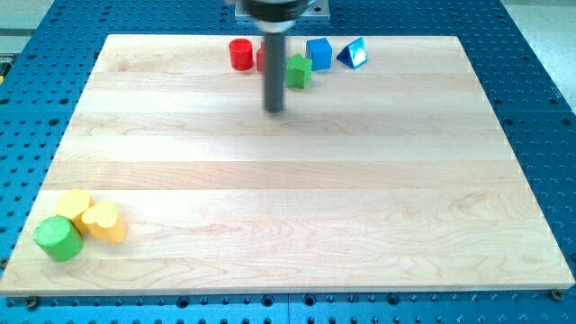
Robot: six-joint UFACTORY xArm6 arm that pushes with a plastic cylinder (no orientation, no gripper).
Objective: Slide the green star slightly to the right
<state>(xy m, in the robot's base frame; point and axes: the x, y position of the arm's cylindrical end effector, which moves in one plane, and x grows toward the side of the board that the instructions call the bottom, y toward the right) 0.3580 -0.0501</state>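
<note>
The green star (300, 71) sits near the view's top edge of the wooden board (288, 198), just right of centre. My tip (274, 110) is below and a little left of it, not touching. The rod rises in front of a red block (261, 59), hiding most of it. A red cylinder (240, 54) lies left of the rod. A blue block (319, 53) and a blue triangle (352, 54) lie right of the star.
At the view's bottom left corner sit a green cylinder (58, 238), a yellow block (74, 206) and a yellow heart (103, 221), close together. A blue perforated table (540, 108) surrounds the board.
</note>
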